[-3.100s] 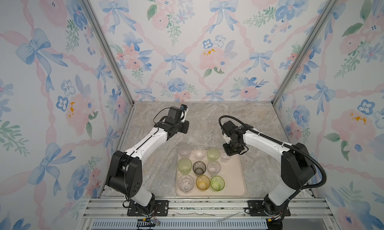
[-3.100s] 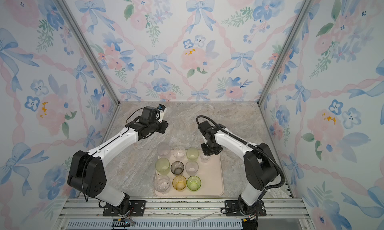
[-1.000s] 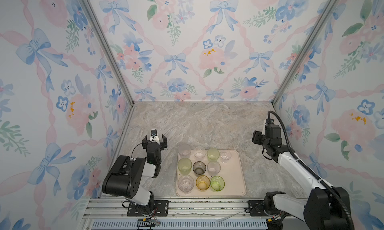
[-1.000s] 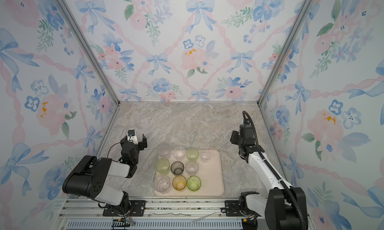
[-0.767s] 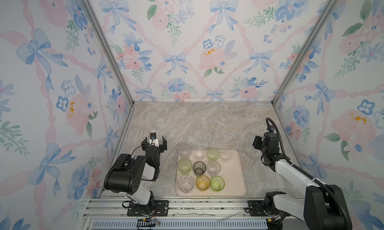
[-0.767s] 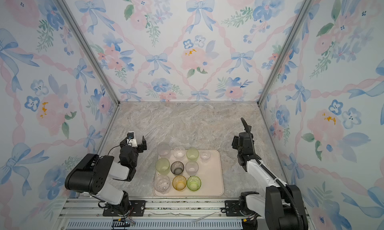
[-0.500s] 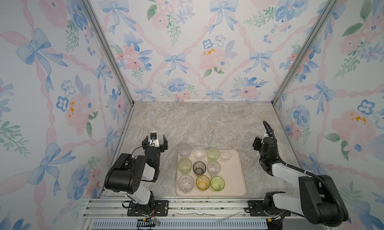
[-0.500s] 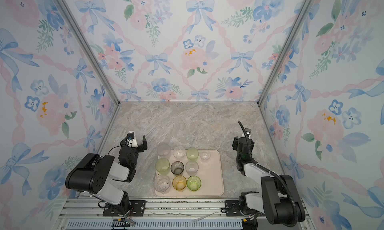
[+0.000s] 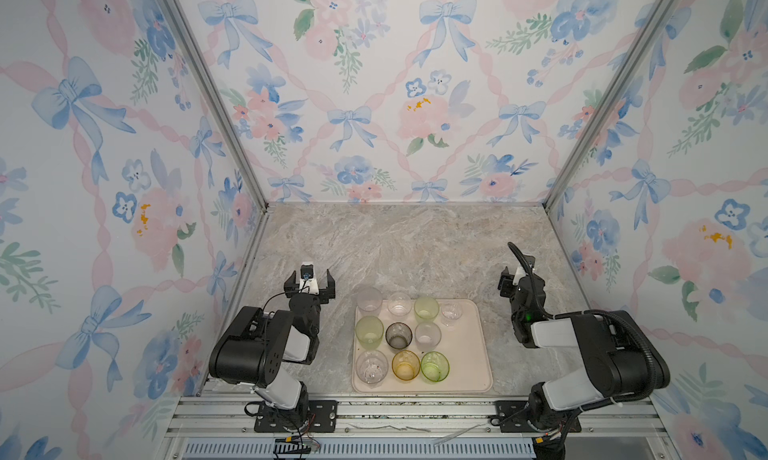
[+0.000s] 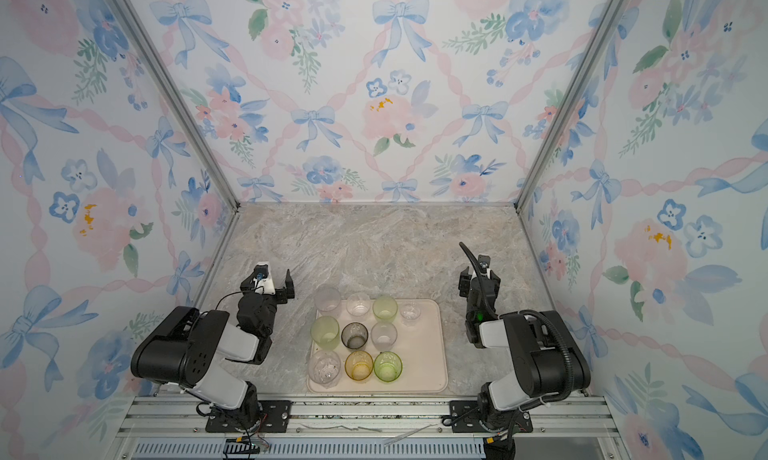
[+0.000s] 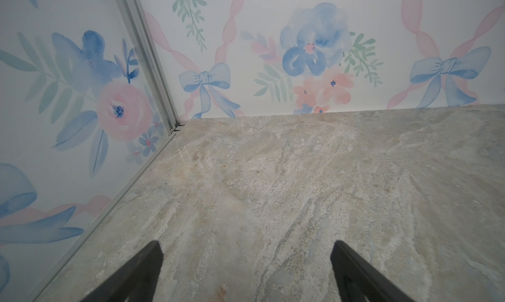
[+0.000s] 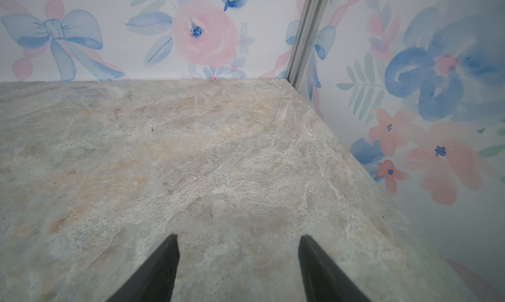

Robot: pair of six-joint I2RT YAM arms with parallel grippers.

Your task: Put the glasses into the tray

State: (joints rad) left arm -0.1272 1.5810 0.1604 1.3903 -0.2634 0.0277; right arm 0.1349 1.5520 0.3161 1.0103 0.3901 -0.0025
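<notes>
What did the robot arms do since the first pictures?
The left gripper and right gripper pulled back to their sides, open and empty. The right one came away from the small clear glass at the far right corner of the tray. The glasses stayed put.

a grey-beige marble-look tabletop sits inside floral bow-patterned wall panels, joined by aluminium corner posts; aluminium rails line the near edge.
</notes>
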